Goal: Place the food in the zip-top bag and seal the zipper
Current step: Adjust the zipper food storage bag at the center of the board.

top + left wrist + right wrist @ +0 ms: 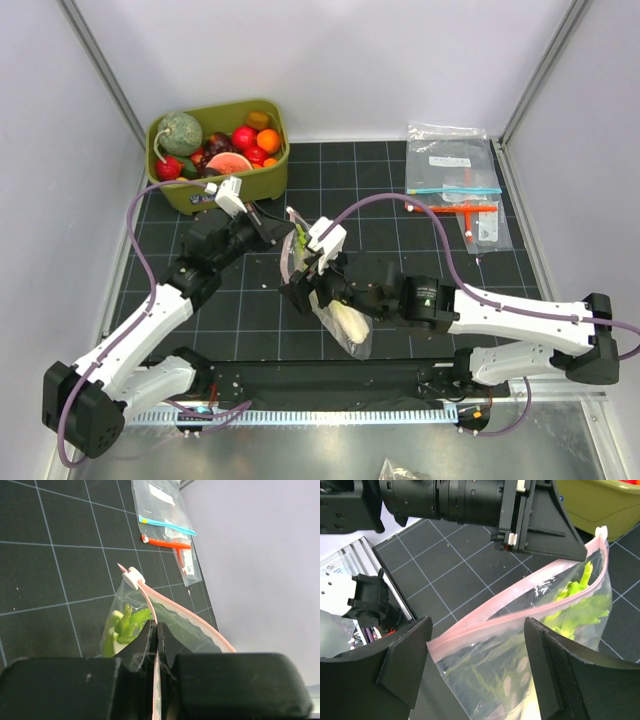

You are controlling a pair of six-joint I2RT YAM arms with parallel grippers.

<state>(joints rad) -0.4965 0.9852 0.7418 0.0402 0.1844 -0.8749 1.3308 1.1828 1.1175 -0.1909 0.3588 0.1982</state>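
text: we read none | spare clear bags: we see white printed labels; print too small to read

Left tool sits at bottom of frame, both black fingers pressed together on the pink zipper of the zip-top bag. The zipper runs up and left from the pinch to a white slider tab at its far end; a second pink lip curves off to the right, so the mouth gapes beyond the pinch. Green leafy food shows through the clear film, just left of the fingers. The bag hangs over a dark gridded worktop. Further back, three flat clear bags lie on the worktop, one with a blue strip, two with orange strips. Plain pale wall on the right.
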